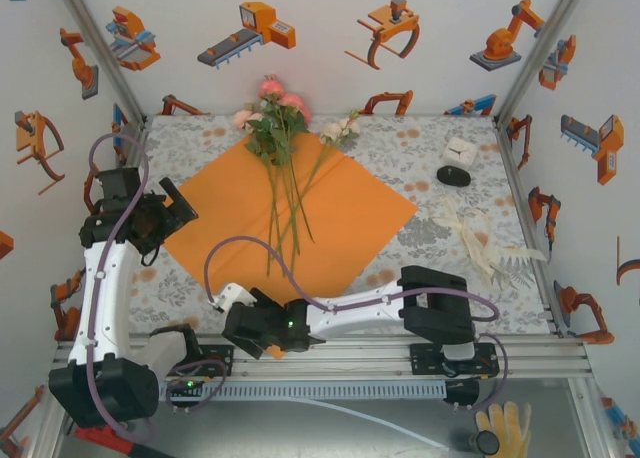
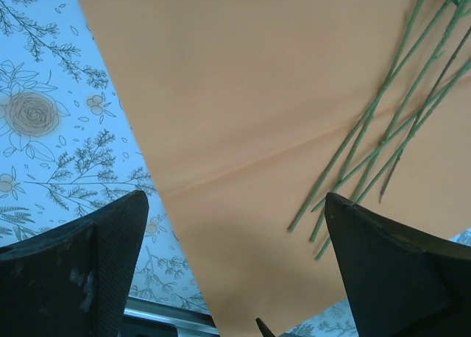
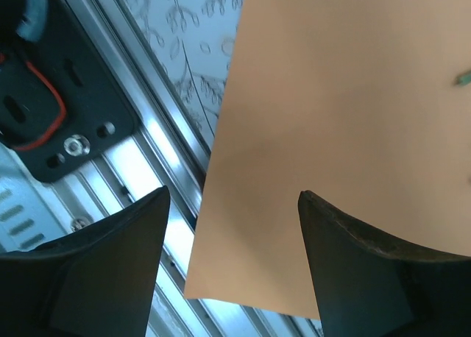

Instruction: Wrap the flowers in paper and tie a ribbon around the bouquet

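The step in hand looks like the first fold of the paper (image 1: 335, 213), a bright orange sheet lying as a diamond on the table. The flowers (image 1: 275, 128) lie along its middle, blooms at the far corner and thin green stems (image 2: 383, 123) running toward the near one.

The right gripper (image 3: 234, 193) hangs over that near corner, jaws apart and holding nothing. The corner juts out past the cloth over the aluminium rail (image 3: 154, 160). That overhang is the best place to pinch, I judge, because one finger can pass beneath the sheet without scraping the table. Lifted low and carried across the stems, the corner should not drag the flowers askew.

The left gripper (image 2: 235, 204) hovers at the sheet's left edge, jaws wide and empty, well placed to press the paper down if it slides.

The ribbon (image 1: 480, 233) lies loose on the right, well apart from the paper, with a small white-and-black object (image 1: 455, 163) beyond it.

A grey-and-orange floral cloth (image 1: 440, 263) covers the table, and white walls carry orange robot stickers (image 1: 250, 28)
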